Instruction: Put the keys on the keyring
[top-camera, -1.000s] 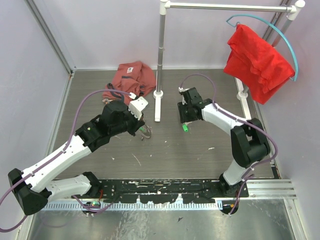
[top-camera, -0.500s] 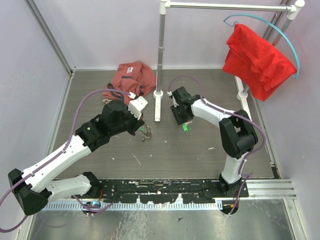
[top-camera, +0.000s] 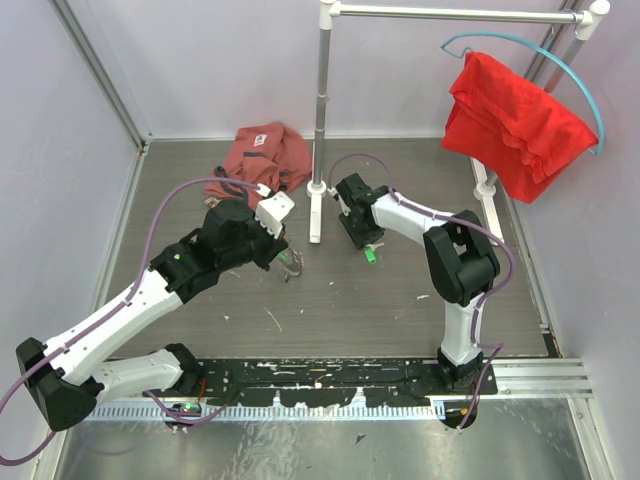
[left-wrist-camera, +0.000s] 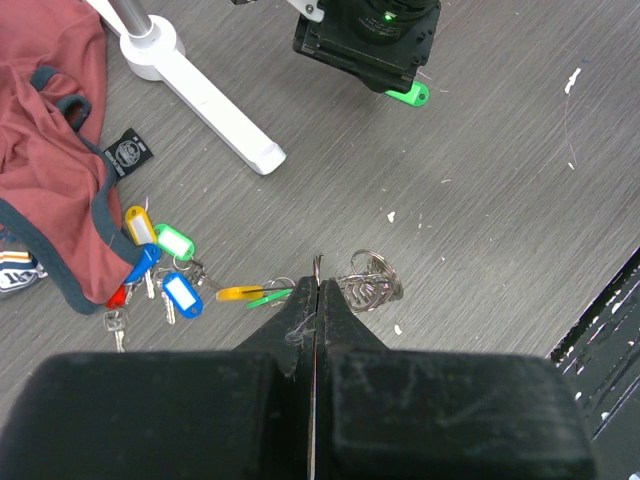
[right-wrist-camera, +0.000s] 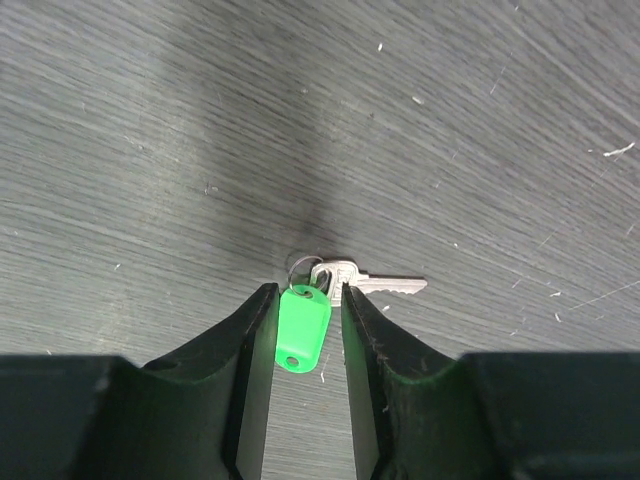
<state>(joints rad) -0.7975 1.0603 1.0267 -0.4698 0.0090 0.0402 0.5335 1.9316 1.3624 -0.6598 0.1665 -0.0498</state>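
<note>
Landmark: white stand (top-camera: 315, 212), upright pole on a long foot, mid-table (top-camera: 330, 300). Item 1, left gripper (left-wrist-camera: 316, 285): just left of the near end of the stand's foot as seen from above; jaws closed tight, a thin arc of wire pinched at the tips. Item 2, the keyring (left-wrist-camera: 370, 284): a loop packed with silvery keys, hanging from the left gripper's tips, on the side away from the stand's foot; a yellow tag (left-wrist-camera: 238, 293) and a slim green piece are at the tips' other side. Item 3, right gripper (right-wrist-camera: 306, 290): just right of the stand's foot, pointing down at the table; jaws part-way apart, straddling a tag with little gap on either side; contact cannot be told. Item 4, green-tagged key (right-wrist-camera: 302, 328): flat on the table between the right gripper's fingers, silver blade pointing sideways past one finger. Item 5, loose keys (left-wrist-camera: 165, 270): blue, green and yellow tags, clustered left of the stand's foot, at the hem of a crumpled reddish garment (top-camera: 265, 155). Item 6, red cloth (top-camera: 510, 115): hung on a blue hanger, far right of the stand.
</note>
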